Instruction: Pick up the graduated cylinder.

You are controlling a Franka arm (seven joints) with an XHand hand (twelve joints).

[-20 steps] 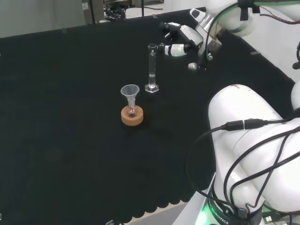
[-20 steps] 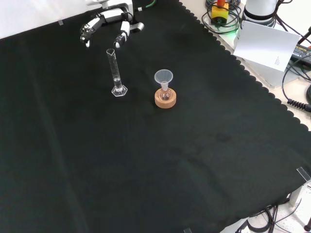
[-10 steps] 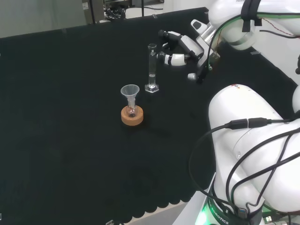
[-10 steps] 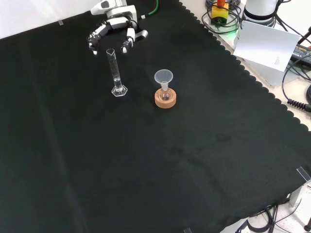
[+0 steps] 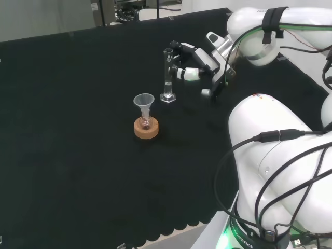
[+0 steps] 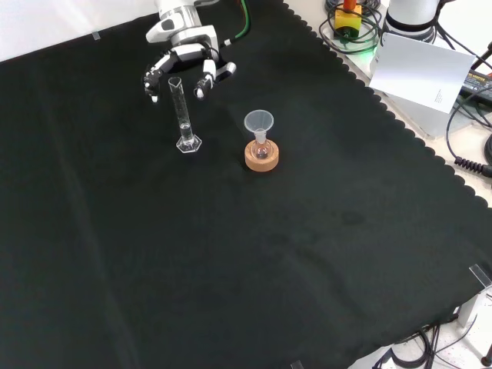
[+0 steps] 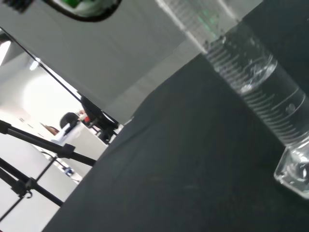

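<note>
Graduated cylinder [image 6: 181, 115] between hand [image 6: 183, 60] and funnel-topped flask [image 6: 260, 137].

hand [image 6: 183, 58] low over cloth, fingers spread, holding nothing

The graduated cylinder [image 6: 182, 115] is clear, glossy glass with fine printed markings. Matt black cloth [image 6: 254, 254] covers the worktop. The funnel [image 6: 259, 123] looks like clear plastic, on a rough cork ring [image 6: 261, 158]. The robot hand [image 6: 184, 63] is smooth black-and-white plastic.
</note>
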